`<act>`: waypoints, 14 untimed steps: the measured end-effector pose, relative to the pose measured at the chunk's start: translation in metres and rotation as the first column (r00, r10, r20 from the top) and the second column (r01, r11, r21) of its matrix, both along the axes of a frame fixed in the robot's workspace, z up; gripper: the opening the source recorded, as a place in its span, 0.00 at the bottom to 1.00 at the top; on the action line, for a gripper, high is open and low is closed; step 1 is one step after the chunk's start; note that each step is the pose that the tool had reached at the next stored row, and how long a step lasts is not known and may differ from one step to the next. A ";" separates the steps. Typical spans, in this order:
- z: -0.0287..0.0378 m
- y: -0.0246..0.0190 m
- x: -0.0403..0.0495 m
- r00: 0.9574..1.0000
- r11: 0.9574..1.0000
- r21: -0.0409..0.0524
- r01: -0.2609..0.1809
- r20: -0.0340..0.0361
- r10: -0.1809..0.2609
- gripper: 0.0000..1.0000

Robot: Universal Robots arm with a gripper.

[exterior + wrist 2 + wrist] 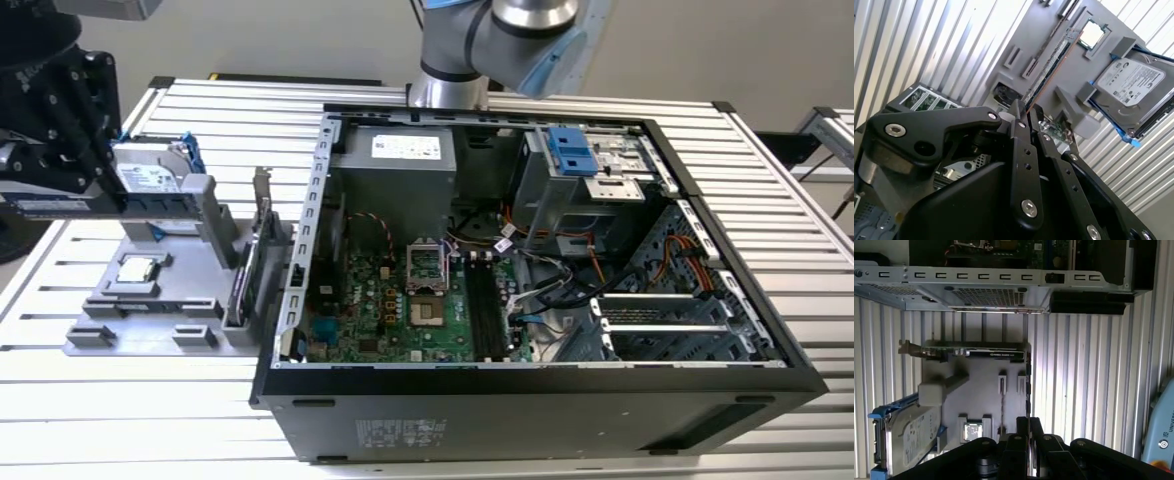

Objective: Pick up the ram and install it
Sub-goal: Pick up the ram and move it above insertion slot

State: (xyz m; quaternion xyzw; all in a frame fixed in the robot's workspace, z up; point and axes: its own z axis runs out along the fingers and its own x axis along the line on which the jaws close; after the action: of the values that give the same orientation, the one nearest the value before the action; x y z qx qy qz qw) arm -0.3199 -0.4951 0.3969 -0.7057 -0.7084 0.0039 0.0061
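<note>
I see my pincer (1025, 111) hanging over the gray tray (1069, 70). Its two fingers are pulled close together, with just a thin gap, and there is a ram stick in them. This ram (1051, 62) is already picked up. It is held between the fingertips, above the tray, and runs straight away from them. The hard drive (1131, 85) is off to one side of the pincer. The open computer box (534, 400) is farther away.

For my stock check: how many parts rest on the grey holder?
4: hard drive at one end, processor beside it, thin ram at the middle, bracketed card nearest the case. Others may be hidden.
</note>
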 end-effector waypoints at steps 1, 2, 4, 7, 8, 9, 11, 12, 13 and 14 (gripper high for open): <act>-0.0003 0.0000 0.0020 1.000 1.000 0.000 0.000 0.000 0.000 0.00; -0.0008 0.0000 0.0042 1.000 1.000 0.000 0.000 0.000 0.000 0.00; -0.0017 0.0000 0.0085 1.000 1.000 0.000 0.000 0.000 0.000 0.00; -0.0037 0.0000 0.0212 1.000 1.000 0.000 0.000 0.000 0.000 0.00; -0.0049 0.0000 0.0287 1.000 1.000 0.000 0.000 0.000 0.000 0.00; -0.0053 0.0000 0.0310 1.000 1.000 0.000 0.000 0.000 0.000 0.00; -0.0061 -0.0001 0.0362 1.000 1.000 0.000 0.000 0.000 0.000 0.00; -0.0065 -0.0001 0.0387 1.000 1.000 0.000 0.000 0.000 0.000 0.00; -0.0069 -0.0002 0.0412 1.000 1.000 0.000 0.000 0.000 0.000 0.00; -0.0073 -0.0002 0.0436 1.000 1.000 0.000 0.001 0.000 -0.001 0.00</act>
State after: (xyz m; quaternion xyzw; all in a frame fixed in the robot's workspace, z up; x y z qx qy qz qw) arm -0.2763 -0.4953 0.3896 -0.7061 -0.7081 0.0039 0.0061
